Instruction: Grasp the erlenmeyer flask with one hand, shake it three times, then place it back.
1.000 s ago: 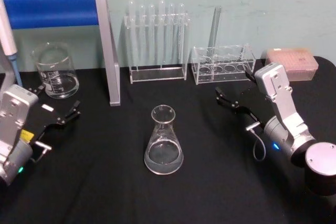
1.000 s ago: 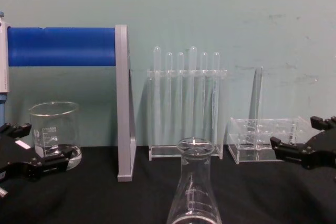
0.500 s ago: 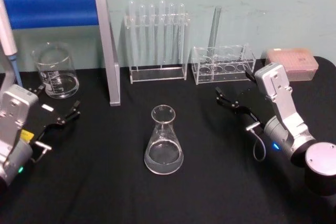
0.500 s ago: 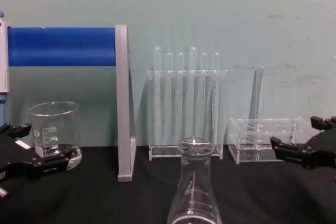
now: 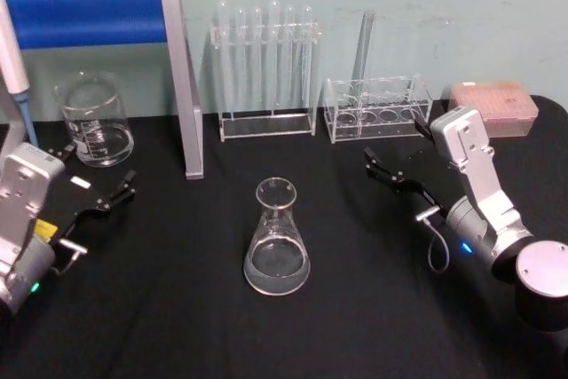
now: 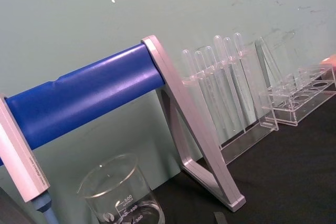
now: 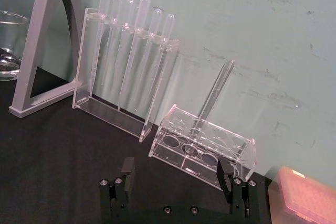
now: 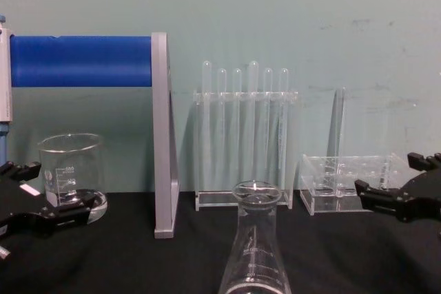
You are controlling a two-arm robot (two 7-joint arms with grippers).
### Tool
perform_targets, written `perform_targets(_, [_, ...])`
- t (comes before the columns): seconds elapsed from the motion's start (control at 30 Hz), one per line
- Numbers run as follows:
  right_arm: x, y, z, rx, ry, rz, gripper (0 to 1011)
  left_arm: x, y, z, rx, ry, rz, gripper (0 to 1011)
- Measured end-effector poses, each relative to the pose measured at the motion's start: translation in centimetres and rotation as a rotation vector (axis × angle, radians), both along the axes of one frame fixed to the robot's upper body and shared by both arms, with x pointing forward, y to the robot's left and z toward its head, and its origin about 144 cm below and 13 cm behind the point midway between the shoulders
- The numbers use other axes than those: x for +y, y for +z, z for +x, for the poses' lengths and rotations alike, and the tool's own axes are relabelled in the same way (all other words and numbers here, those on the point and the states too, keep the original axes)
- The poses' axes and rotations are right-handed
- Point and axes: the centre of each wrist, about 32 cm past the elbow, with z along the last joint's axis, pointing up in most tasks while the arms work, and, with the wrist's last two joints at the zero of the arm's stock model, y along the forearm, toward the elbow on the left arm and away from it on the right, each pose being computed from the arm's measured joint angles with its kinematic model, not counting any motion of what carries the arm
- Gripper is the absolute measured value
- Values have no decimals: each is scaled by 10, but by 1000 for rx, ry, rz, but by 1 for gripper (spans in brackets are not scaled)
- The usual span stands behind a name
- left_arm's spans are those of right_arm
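Note:
The erlenmeyer flask (image 5: 277,241) stands upright in the middle of the black table, clear glass with a flared rim; in the chest view the flask (image 8: 255,253) rises at the bottom centre. My left gripper (image 5: 98,170) rests at the table's left, open, well apart from the flask and close to a beaker; the chest view shows this gripper (image 8: 58,191) at the left edge. My right gripper (image 5: 395,141) is open at the right, in front of a low rack, with nothing between its fingers (image 7: 127,167). It also appears in the chest view (image 8: 386,173).
A glass beaker (image 5: 93,122) stands back left beside a grey stand with a blue roll (image 5: 182,86). A test tube rack (image 5: 266,68) and a low clear rack (image 5: 377,108) line the back. A pink box (image 5: 493,104) sits far right.

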Motion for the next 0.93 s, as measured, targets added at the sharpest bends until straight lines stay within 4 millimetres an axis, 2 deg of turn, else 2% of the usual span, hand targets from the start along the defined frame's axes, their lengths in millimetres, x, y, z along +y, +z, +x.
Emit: perform_targets(0.93, [0,0,0,0,0,0,1000,0,0,0,0,0,0,1001])
